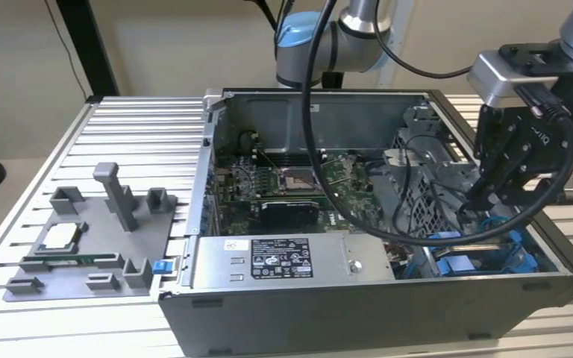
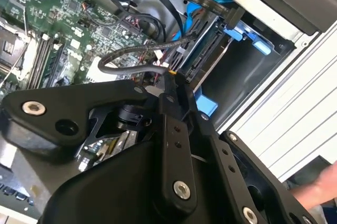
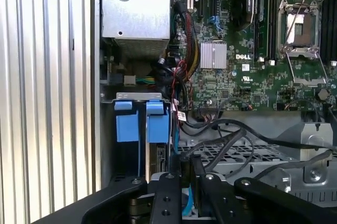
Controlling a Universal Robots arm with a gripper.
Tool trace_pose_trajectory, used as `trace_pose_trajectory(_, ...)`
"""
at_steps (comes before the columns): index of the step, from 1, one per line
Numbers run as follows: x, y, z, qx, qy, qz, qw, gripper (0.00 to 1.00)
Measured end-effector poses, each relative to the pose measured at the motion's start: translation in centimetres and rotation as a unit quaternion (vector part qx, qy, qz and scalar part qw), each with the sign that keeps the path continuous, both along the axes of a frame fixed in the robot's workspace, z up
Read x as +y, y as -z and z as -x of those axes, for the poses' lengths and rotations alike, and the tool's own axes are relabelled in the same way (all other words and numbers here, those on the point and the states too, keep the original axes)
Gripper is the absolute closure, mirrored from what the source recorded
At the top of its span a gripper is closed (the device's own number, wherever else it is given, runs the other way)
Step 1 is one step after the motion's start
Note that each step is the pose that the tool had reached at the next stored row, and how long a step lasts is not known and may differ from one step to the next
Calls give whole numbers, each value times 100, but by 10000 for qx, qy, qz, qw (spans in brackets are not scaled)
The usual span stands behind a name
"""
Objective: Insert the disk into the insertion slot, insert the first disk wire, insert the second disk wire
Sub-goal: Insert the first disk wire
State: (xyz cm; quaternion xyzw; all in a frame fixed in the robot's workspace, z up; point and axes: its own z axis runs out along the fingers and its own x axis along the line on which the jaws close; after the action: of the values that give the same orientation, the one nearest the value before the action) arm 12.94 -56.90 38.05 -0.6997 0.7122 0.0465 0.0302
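Disk [image 2: 206, 50] sits on edge in the slot [image 2: 261, 45] in the second wrist view. My gripper [image 2: 172, 76] is clenched on the end of a black wire [image 2: 137, 69], right at the disk's connector edge. In the first wrist view, the slot's blue tabs [image 3: 142, 123] lie just beyond my fingers [image 3: 166, 195]. In the exterior view I hang over the case's [image 1: 366, 313] 4 o'clock corner.
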Motion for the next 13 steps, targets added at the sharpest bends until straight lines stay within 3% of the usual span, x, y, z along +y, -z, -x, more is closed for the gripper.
trace_pose_trajectory(4, -5, 14, -8, -51, -54, 48, 10000, 100)
trace_pose_trajectory(13, -6, 54, -22, -200, -187, 118, 9996, 100)
